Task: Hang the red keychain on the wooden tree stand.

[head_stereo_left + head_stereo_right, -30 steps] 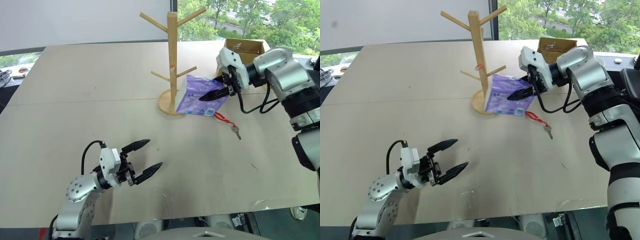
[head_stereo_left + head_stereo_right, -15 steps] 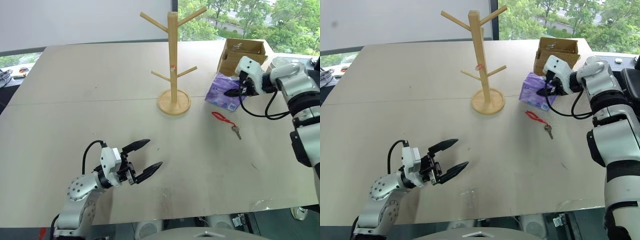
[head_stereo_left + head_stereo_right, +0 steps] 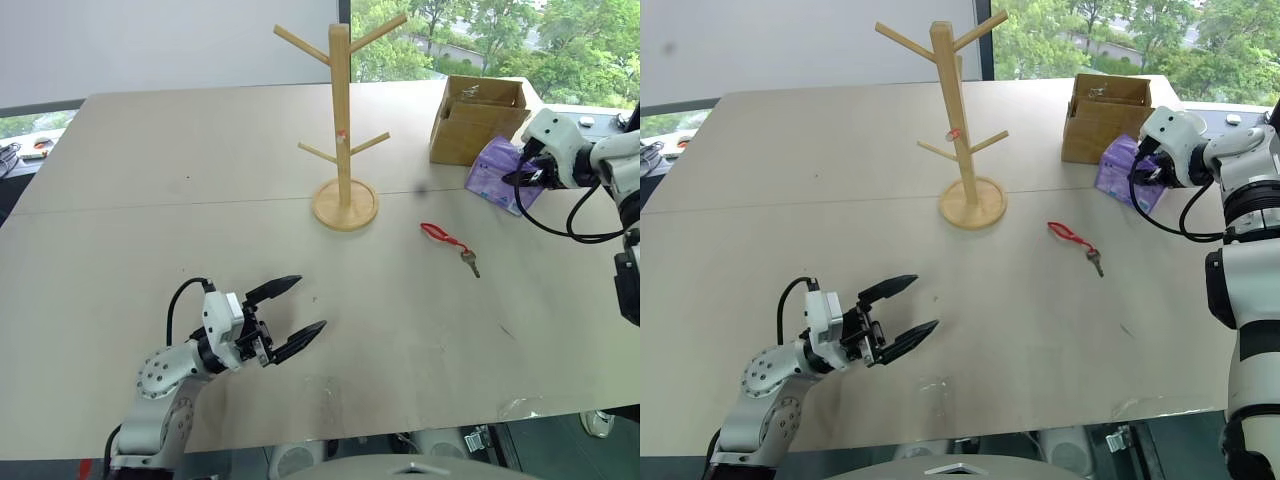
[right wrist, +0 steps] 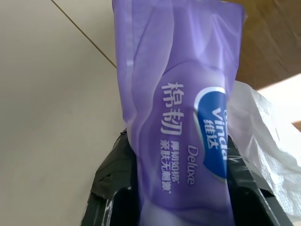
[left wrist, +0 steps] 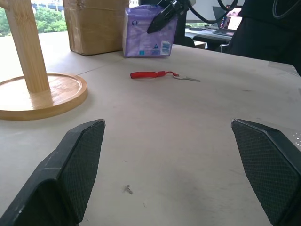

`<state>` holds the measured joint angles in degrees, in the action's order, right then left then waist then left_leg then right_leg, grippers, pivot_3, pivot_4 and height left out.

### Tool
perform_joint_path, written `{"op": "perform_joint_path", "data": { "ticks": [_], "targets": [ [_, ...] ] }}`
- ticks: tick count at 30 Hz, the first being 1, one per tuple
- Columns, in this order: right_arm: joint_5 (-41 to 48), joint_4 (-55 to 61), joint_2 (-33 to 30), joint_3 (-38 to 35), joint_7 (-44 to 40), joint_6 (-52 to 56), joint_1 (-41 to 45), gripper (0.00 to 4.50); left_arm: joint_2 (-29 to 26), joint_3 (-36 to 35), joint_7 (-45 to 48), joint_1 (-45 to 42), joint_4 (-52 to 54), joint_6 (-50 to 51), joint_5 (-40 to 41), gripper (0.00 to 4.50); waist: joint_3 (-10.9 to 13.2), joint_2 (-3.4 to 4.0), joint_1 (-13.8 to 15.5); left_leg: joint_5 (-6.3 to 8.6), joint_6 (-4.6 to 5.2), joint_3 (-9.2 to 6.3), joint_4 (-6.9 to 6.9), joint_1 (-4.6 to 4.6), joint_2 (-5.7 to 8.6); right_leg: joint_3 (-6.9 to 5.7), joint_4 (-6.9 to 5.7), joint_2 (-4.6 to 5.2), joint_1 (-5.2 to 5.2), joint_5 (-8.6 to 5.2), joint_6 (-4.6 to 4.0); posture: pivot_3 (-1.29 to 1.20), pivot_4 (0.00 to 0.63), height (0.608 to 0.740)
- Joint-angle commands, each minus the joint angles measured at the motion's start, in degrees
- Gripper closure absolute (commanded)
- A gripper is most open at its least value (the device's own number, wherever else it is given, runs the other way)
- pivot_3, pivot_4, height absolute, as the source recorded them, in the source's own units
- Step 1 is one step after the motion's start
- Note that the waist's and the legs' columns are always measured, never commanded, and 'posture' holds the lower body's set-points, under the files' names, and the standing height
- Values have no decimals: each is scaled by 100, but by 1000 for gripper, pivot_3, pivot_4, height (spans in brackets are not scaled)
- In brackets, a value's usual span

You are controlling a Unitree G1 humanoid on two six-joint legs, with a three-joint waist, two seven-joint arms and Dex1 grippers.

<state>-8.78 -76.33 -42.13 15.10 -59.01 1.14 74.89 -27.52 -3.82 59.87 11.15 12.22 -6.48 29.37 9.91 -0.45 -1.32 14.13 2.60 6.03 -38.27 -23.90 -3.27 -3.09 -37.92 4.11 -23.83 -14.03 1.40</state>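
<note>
The red keychain (image 3: 445, 238) lies flat on the table, its small silver key pointing toward the front edge, right of the wooden tree stand (image 3: 344, 120). The stand is upright at mid-table with bare pegs. My right gripper (image 3: 520, 175) is far right beside a cardboard box, shut on a purple tissue pack (image 3: 492, 172); in the right wrist view the pack (image 4: 188, 117) sits between the fingers. My left gripper (image 3: 308, 305) hovers open low over the near left of the table, with nothing between its fingers, far from the keychain (image 5: 148, 74).
An open cardboard box (image 3: 475, 120) stands at the back right, just behind the tissue pack. The table's right edge runs close to my right gripper. Bare tabletop (image 3: 200, 190) spreads between the stand and my left gripper.
My right gripper has carried the tissue pack from the stand's base rightward to beside the cardboard box, uncovering the keychain's cord. The left gripper has stayed put.
</note>
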Motion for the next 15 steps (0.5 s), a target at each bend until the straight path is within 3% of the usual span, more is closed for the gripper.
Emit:
{"op": "perform_joint_path", "data": {
  "ticks": [1, 4, 15],
  "targets": [
    [-42, 64, -91, -261, 38, 21, 203, 1350, -6, 5, 27, -14, 48, -30, 17, 0, 0, 0, 0, 0, 0, 0, 0, 0, 0, 0, 0, 0, 0, 0, 0, 0, 150, 740],
    [-95, 85, -77, -337, 21, -106, 200, 66, -20, -1, 30, -20, 61, -10, 28, 0, 0, 0, 0, -1, -2, 1, 0, 0, 0, 0, 0, 1, 0, 0, 0, 0, 150, 740],
    [83, 133, -262, -987, -64, -103, 748, 66, -51, -23, 50, 19, 171, 54, 104, 0, 6, 9, -39, -9, -15, 1, 1, 0, 0, 1, 0, 0, 0, 0, 0, 0, 150, 740]
  ]
}}
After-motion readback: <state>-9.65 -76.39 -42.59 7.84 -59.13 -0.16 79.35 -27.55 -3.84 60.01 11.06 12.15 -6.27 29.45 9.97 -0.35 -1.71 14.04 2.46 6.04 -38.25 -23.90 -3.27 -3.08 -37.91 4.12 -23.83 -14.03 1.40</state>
